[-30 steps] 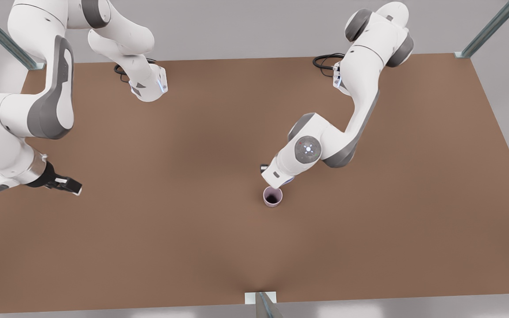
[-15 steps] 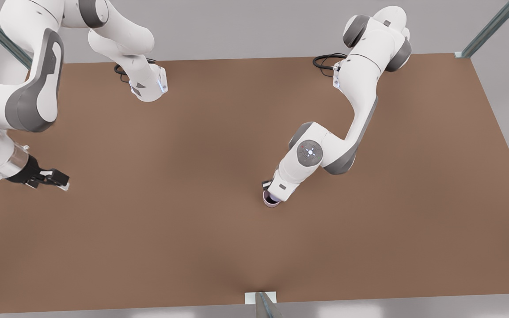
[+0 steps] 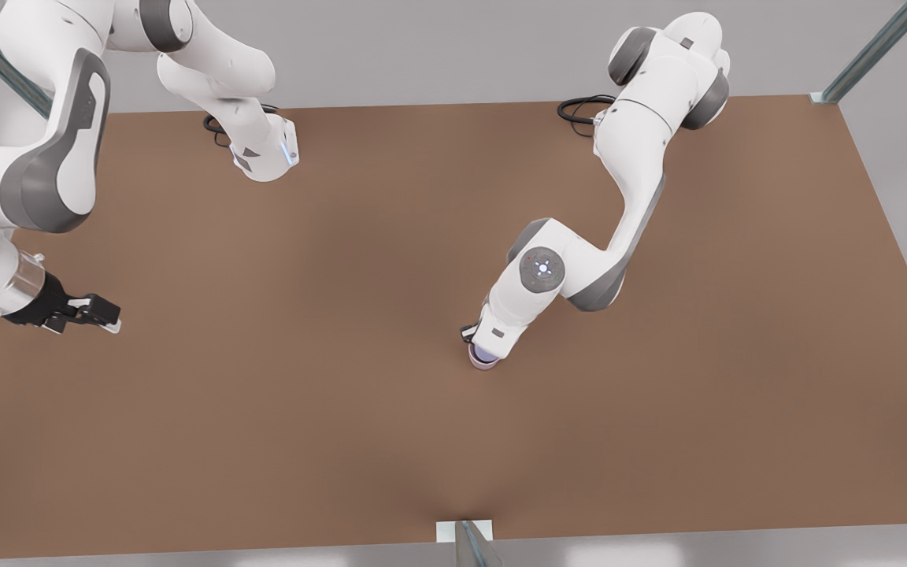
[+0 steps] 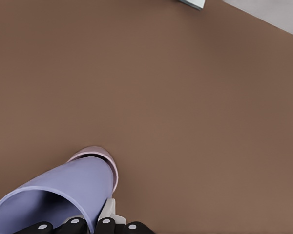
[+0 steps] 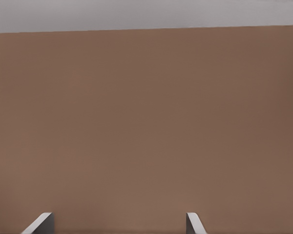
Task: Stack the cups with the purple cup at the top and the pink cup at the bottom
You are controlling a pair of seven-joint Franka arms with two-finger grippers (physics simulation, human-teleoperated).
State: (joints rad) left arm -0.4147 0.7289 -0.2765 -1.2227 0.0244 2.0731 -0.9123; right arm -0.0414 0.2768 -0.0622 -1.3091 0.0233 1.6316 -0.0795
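Fingers (image 4: 107,214) of the left gripper (image 4: 90,225) are clamped on the wall of the purple cup (image 4: 63,195), one pale pad pressed against its outer side near the rim. Its long axis runs from the wide open mouth beside the gripper down to its narrower base, which sits inside the mouth of the pink cup (image 4: 105,158). The purple cup is a smooth, handleless periwinkle tumbler; the pink one is a dusty mauve, with just its rim peeking out around the purple base. In the front view the pair (image 3: 484,360) stands on the brown desk (image 3: 264,409) a little to the front view's right of centre, mostly covered by the left arm's wrist. The right gripper (image 3: 99,315) waits near the desk's edge at the front view's left, well apart from the cups, its fingers (image 5: 39,223) spread apart over bare desk.
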